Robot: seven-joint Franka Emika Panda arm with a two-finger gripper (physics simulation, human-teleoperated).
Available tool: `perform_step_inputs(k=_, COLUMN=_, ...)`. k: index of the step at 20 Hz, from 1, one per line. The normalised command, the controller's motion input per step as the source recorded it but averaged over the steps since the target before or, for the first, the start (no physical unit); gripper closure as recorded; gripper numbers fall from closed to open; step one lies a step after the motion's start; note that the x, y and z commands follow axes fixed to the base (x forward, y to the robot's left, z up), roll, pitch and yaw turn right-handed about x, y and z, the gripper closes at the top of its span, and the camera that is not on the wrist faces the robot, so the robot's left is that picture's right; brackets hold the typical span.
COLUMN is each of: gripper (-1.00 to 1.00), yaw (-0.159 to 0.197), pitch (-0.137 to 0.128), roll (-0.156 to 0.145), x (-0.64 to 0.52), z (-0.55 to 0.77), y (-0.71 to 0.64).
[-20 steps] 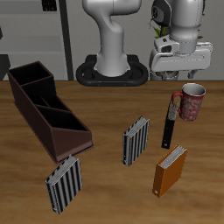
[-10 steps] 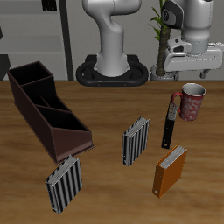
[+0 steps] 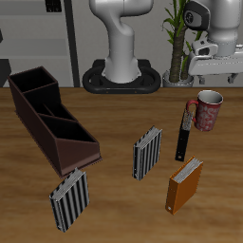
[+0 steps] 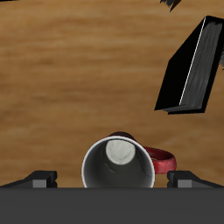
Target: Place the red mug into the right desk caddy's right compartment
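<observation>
The red mug (image 3: 206, 110) stands upright on the table (image 3: 114, 185), directly beneath the jaws (image 3: 220, 68) and not yet touched by them. In the wrist view its pale mouth (image 4: 120, 164) sits midway between the 2 spread fingertips (image 4: 38, 180), which grip nothing (handle off to one side). It looks rigid, light and probably glazed, so slippery; I would pinch the rim wall away from the handle. The right desk caddy (image 3: 52, 120) lies well apart across the table, with 1 dark book (image 4: 190, 68) just beside the mug.
</observation>
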Motion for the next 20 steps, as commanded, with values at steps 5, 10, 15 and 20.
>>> perform_step_inputs(k=5, gripper=-1.00, yaw=-0.003, pitch=-0.019, roll=-0.021, x=0.00, z=-0.12, y=0.26)
perform_step_inputs(k=10, gripper=-1.00, yaw=-0.018, pitch=0.024, roll=-0.004, x=0.00, z=-0.22, y=0.18)
perform_step_inputs(k=15, gripper=-1.00, yaw=-0.016, pitch=-0.035, roll=-0.014, x=-0.09, z=-0.20, y=0.04)
perform_step_inputs(k=20, gripper=-1.00, yaw=-0.036, pitch=-0.037, roll=0.001, x=-0.15, z=-0.13, y=-0.04)
